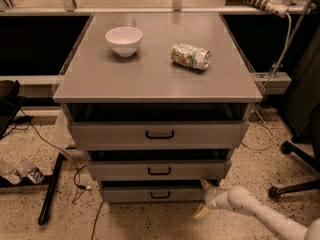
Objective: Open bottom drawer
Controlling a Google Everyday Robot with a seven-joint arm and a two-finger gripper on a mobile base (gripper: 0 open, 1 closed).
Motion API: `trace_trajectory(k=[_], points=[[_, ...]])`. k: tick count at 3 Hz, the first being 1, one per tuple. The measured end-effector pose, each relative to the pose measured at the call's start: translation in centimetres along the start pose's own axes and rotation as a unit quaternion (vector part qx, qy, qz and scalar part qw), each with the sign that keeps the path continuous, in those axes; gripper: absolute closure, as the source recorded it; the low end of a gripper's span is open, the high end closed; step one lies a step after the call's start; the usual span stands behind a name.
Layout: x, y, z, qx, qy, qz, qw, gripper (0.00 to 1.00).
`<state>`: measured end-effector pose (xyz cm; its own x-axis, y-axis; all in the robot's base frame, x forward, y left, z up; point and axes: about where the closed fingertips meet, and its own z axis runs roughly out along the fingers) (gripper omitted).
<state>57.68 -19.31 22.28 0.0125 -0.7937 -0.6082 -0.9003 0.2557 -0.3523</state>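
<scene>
The bottom drawer (135, 194) is the lowest and shortest of three grey fronts in the cabinet, with a small black bar handle (160, 195) at its centre. A dark gap shows above its front. My gripper (204, 198), with pale yellow fingers on a white arm (255, 213), comes in from the lower right. It is open and empty beside the drawer's right end, with the upper fingertip (205, 184) near the front's top right corner. It is well right of the handle.
The middle drawer (159, 170) and top drawer (159, 133) sit above. A white bowl (124, 40) and a crushed can (190, 56) lie on the cabinet top (150, 79). A chair base (295, 176) stands at the right. Cables and a black bar (50, 189) lie on the floor at the left.
</scene>
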Motion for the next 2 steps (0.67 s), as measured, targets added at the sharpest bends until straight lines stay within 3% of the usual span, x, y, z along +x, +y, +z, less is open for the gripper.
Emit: trace_trajectory(k=[1, 2], points=[[2.37, -0.97, 1.72, -0.002, 0.000, 0.012, 0.9999, 0.00], [2.99, -1.02, 2.59, -0.007, 0.000, 0.015, 0.9999, 0.00]])
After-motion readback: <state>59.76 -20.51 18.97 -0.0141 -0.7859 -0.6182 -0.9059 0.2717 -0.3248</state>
